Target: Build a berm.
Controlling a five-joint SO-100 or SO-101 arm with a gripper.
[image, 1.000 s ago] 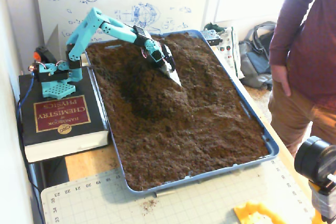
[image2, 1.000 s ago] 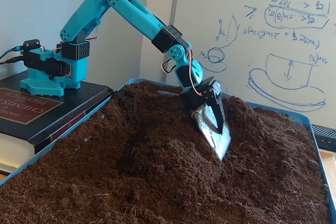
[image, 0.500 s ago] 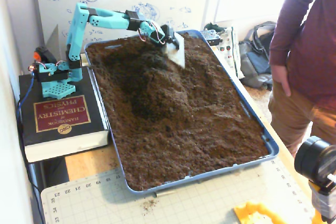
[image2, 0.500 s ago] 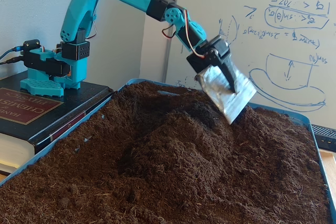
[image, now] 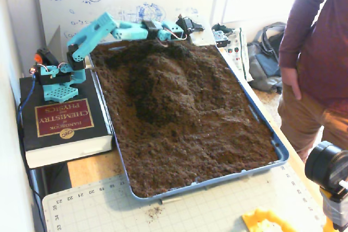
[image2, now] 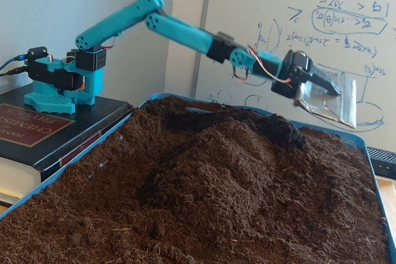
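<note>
The end effector (image2: 331, 94) is up in the air, clenched on a shiny metal blade (image2: 337, 98). The berm (image2: 229, 153) sits below it in the tray (image: 272, 134), closer to the arm's base.

Person (image: 315, 52) cut off at the frame edge — end effector (image: 190, 24) perhaps blurred.

One arm (image2: 185, 32), one soil tray (image: 274, 145), one berm (image2: 216, 165), one book (image: 62, 126), one person (image: 318, 42).
</note>
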